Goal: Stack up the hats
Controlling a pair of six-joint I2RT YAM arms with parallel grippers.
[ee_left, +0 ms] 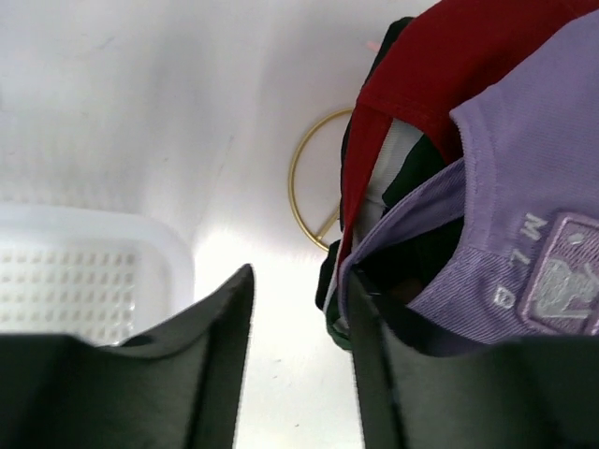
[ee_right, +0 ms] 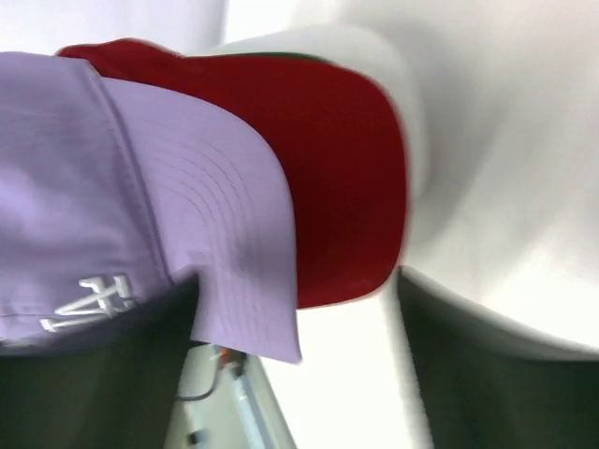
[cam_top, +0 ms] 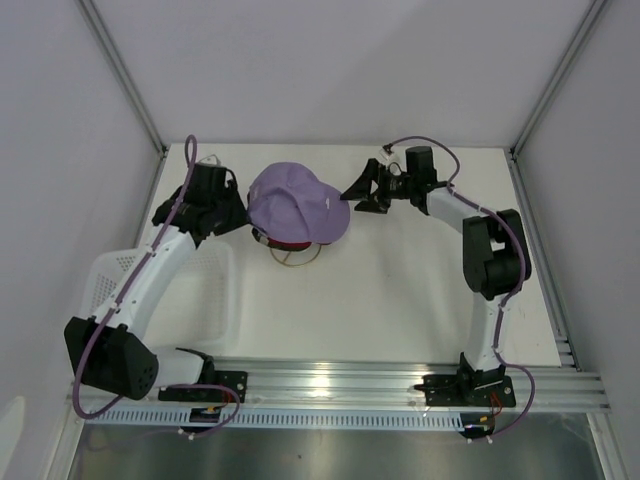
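Hats (cam_top: 297, 210) sit in one pile on the table (cam_top: 420, 290), a bit L of centre, over a gold ring stand (cam_top: 296, 262). Lavender cap (ee_right: 140, 159) is on top. Red cap (ee_right: 346, 168) is right under it, its brim poking out past the lavender brim. L wrist view shows white and dark layers lower in the pile, so several caps are nested; exact count can't tell.

L to R: basket (cam_top: 112, 272) is at far L under the L arm, apart from the pile. L gripper (cam_top: 234, 213) is at the pile's L side, just beside the back of the lavender cap. Its jaws are apart w/ nothing in the gap; one finger touches or nearly touches the cap's rear edge, can't tell which. Then the pile. R gripper (cam_top: 362, 190) is at the pile's R side, by the brims, jaws wide apart. One finger lies over the lavender brim in the wrist view, but nothing is pinched.

Progress, my read: stacking looks done or v. close. Every hat in view is in the pile and neither gripper carries one. Top cap sits a bit skewed vs the red one, brims not lined up. Left to do, prob.: back both arms off w/o snagging fabric, maybe nudge the top cap straight.
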